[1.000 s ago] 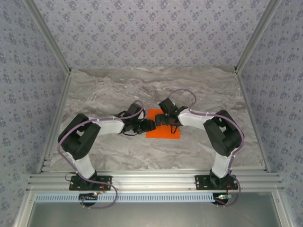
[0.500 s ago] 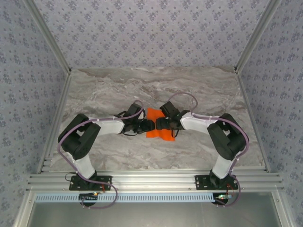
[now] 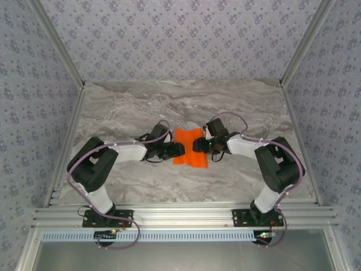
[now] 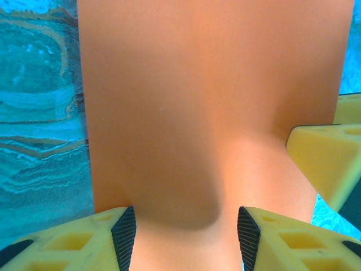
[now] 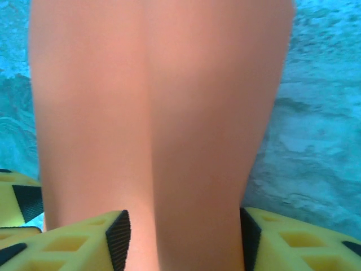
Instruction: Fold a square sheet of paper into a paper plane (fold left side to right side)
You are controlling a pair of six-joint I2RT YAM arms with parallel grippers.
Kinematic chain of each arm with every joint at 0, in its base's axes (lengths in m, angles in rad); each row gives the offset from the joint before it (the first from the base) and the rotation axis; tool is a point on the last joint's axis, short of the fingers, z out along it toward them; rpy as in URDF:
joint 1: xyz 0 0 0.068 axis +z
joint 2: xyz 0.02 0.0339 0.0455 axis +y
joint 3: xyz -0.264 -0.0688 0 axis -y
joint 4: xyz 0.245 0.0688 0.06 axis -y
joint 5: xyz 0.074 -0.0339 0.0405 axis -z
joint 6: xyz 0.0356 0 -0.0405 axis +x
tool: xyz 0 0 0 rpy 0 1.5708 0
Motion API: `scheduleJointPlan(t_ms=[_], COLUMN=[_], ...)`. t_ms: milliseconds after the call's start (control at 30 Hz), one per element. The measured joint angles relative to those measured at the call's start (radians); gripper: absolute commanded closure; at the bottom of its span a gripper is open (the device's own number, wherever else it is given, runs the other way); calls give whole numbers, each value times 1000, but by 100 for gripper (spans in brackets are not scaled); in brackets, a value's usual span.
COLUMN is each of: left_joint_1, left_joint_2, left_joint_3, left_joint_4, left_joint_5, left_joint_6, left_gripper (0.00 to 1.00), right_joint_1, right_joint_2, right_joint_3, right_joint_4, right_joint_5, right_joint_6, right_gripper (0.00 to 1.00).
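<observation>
My left gripper (image 4: 186, 228) has its jaws apart, 2 black pads flanking the near edge of the square sheet of paper (image 4: 197, 113). My right gripper (image 5: 185, 231) sits likewise, jaws apart at the opposite edge. Between them the orange sheet lies buckled, mid-way across the marble table (image 3: 130, 107).

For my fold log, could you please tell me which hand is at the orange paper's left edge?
The left hand, coming from the left arm's side; the right hand meets the square sheet of paper from its right.
</observation>
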Motion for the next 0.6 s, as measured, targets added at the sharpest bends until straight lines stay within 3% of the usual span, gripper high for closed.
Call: scheduleJointPlan(t_ms=[133,367,600], left_joint_1=[17,87,185], left_joint_2=[-72,-233,-387], left_joint_3=[-34,-79,-157], left_joint_4=[2,-14,-22], left_joint_5=[5,7,43], left_joint_6=[1,19,30], left_gripper=[41,36,30], right_joint_1=[5,3,-21], right_joint_2=[10,23,-63], right_joint_3=[1,6,-21], right_joint_4=[2,-5,51], right_joint_5=[-22,-42,-155], right_joint_6=[-21,-39,-29], right_gripper=[63,77,81])
